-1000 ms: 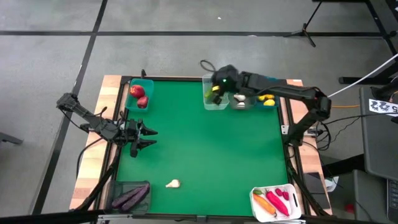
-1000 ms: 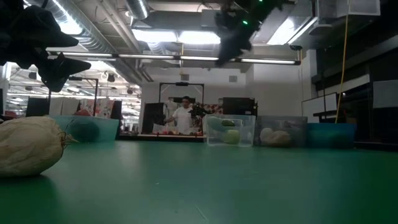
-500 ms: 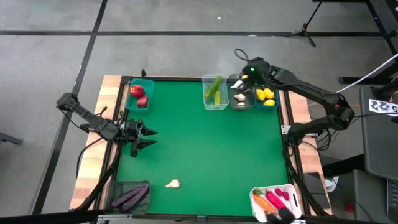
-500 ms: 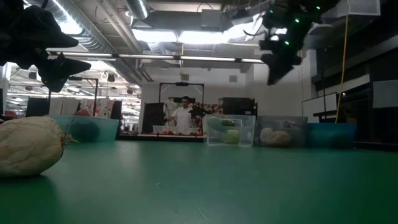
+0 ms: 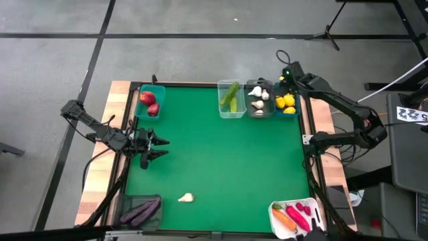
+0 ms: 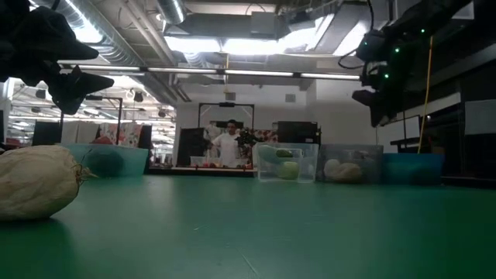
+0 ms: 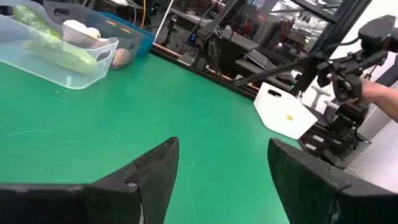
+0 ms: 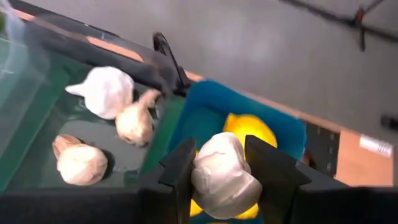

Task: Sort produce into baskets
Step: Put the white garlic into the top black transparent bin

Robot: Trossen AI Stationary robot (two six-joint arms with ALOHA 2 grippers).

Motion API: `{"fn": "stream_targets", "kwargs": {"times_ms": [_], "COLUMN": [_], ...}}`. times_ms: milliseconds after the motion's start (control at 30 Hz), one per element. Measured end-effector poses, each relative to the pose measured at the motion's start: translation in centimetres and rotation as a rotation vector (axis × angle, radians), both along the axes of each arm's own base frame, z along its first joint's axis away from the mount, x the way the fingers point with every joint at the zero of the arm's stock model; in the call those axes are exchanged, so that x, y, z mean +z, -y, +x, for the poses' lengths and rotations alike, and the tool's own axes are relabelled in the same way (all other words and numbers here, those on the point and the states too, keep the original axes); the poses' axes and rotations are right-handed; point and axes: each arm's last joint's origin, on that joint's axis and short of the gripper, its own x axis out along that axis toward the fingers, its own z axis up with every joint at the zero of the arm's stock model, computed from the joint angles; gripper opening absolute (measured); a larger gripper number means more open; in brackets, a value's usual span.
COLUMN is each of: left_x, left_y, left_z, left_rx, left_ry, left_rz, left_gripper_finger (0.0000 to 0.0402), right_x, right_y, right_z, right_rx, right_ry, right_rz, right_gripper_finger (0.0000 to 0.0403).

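My right gripper (image 8: 225, 177) is shut on a white garlic bulb (image 8: 224, 163). It hangs high over the far right corner (image 5: 289, 75), above a teal bin (image 5: 287, 110) with yellow lemons (image 8: 249, 127). Beside that bin, a dark grey bin (image 5: 259, 102) holds garlic bulbs (image 8: 106, 90), and a clear bin (image 5: 231, 99) holds green cucumbers. Another garlic bulb (image 5: 186, 197) lies on the mat near the front; it also shows in the low view (image 6: 35, 182). My left gripper (image 5: 158, 147) waits open and empty at the left edge. My right gripper pinches the garlic bulb by its two opposite sides (image 8: 202, 173) between its two fingers. The fingers come from above, slanting down. The bulb is lifted clear, well above the lemon bin.
A teal bin (image 5: 150, 102) with red apples stands far left. A dark grey bin (image 5: 142, 211) with purple eggplants is near left. A white bin (image 5: 296, 217) with a carrot and peppers is near right. The green mat's middle (image 5: 221, 161) is bare. A person (image 6: 227, 143) stands far behind.
My right gripper has gone toward the table's right edge along the far side. It has moved from over the clear cucumber bin, past the grey garlic bin, to over the teal lemon bin.
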Motion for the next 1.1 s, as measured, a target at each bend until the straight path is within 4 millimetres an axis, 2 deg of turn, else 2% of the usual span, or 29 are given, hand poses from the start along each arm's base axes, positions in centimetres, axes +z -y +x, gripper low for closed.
{"fn": "stream_targets", "kwargs": {"times_ms": [233, 533, 700, 867, 1100], "left_x": [0.0, 0.0, 0.0, 0.0, 0.0], "left_y": [0.0, -0.1, -0.1, -0.1, -0.1], "left_z": [0.0, 0.0, 0.0, 0.0, 0.0], "left_rx": [0.017, 0.019, 0.019, 0.019, 0.019], "left_ry": [0.002, 0.002, 0.002, 0.002, 0.002], "left_rz": [0.001, -0.002, -0.007, -0.006, -0.006], "left_gripper_finger": [0.0240, 0.0240, 0.0240, 0.0240, 0.0240], "right_x": [-0.6, -0.7, -0.5, 1.8, 6.5], "right_y": [-0.1, -0.2, -0.1, 0.4, 0.4], "right_z": [-0.7, -0.7, -0.7, 0.0, 1.3], "right_rx": [-0.063, -0.063, -0.063, 0.009, 0.244], "right_ry": [0.023, 0.054, 0.045, 0.139, 0.469], "right_rz": [0.065, 0.091, 0.075, 0.052, 0.114], "right_gripper_finger": [0.0141, 0.0240, 0.0268, 0.0267, 0.0252]}}
